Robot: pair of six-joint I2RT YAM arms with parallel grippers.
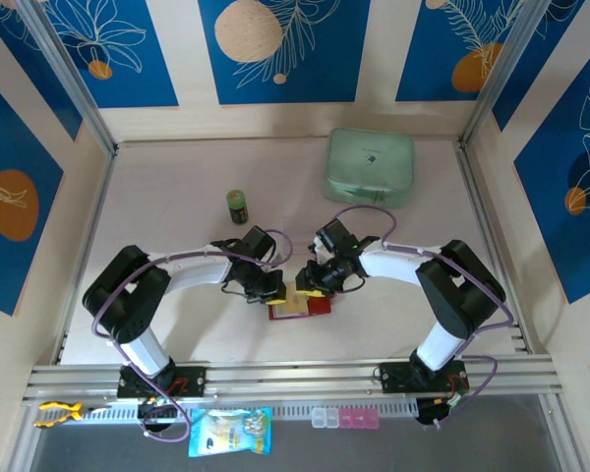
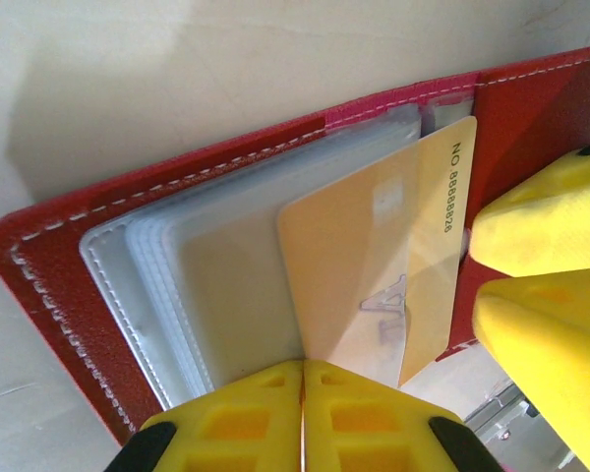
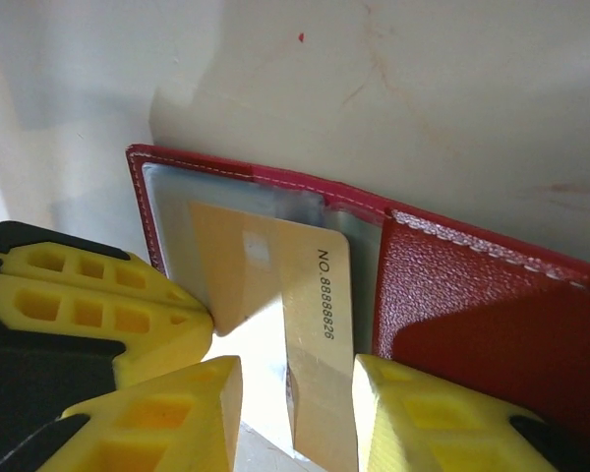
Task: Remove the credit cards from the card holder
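Pinching: left gripper [image 2: 303, 382] closed, seemingly on clear plastic sleeves [image 2: 206, 285] | right gripper [image 3: 295, 372] part-open, thin tan-orange rectangular card [image 3: 275, 285] straddled | counted: one card, one red folding wallet [image 3: 472, 295].

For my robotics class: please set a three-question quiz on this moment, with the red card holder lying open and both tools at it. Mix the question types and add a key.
1. True or false: the left tool has its jaws wide apart.
2. The tan-orange card is: A) wholly hidden inside a sleeve; B) sticking partly out of the clear sleeves of the card holder; C) lying far from the card holder.
3. In one word: which tool has a finger on either side of that card's free end?
Key: 1 false, they are closed. 2 B. 3 the right tool.
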